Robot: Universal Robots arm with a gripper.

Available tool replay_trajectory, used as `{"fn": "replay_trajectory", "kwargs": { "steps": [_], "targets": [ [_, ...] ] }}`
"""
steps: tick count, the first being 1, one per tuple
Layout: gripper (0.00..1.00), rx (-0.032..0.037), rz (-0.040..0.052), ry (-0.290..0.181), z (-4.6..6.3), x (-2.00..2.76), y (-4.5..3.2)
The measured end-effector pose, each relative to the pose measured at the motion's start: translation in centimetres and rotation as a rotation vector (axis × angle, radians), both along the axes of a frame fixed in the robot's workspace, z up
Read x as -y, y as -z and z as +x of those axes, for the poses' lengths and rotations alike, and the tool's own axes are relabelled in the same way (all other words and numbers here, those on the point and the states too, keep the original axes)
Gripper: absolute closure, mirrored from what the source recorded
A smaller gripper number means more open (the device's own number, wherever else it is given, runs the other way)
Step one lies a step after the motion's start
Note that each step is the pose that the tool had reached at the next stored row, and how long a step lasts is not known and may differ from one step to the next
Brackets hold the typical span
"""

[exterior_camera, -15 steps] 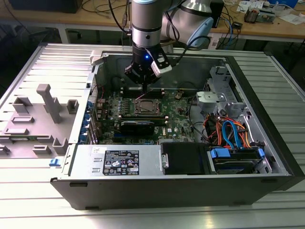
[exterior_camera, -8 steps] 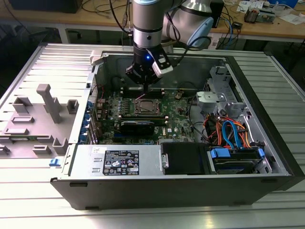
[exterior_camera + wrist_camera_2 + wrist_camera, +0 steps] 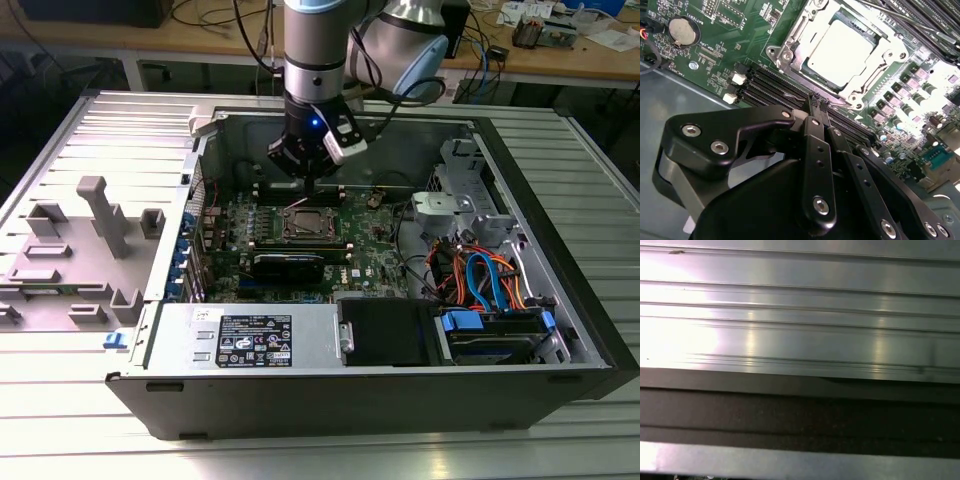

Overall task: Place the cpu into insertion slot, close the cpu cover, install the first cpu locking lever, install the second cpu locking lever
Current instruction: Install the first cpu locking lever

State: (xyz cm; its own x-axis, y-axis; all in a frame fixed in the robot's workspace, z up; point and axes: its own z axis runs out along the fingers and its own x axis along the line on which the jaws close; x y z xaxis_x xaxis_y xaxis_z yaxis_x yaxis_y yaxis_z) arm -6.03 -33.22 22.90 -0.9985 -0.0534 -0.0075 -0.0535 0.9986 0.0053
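Electronics lab: cluttered workbench, opened computer case

Your exterior view looks steeply down into the open computer case. Your second wrist view, close above the CPU socket, shares that socket with it. Your first wrist view faces ribbed metal close up.

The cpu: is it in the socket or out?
In. The second wrist view shows the cpu lying flat under the cpu cover, its silver top in the window.
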Motion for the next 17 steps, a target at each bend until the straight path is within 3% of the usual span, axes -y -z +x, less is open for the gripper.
{"fn": "replay_trajectory", "kwargs": {
  "steps": [10,17],
  "targets": [
    [0.89,-0.0001,-0.0001,0.000,1.2,0.00,0.68],
    [0.89,-0.0001,-0.0001,0.000,1.4,0.00,1.13]
  ]
}}
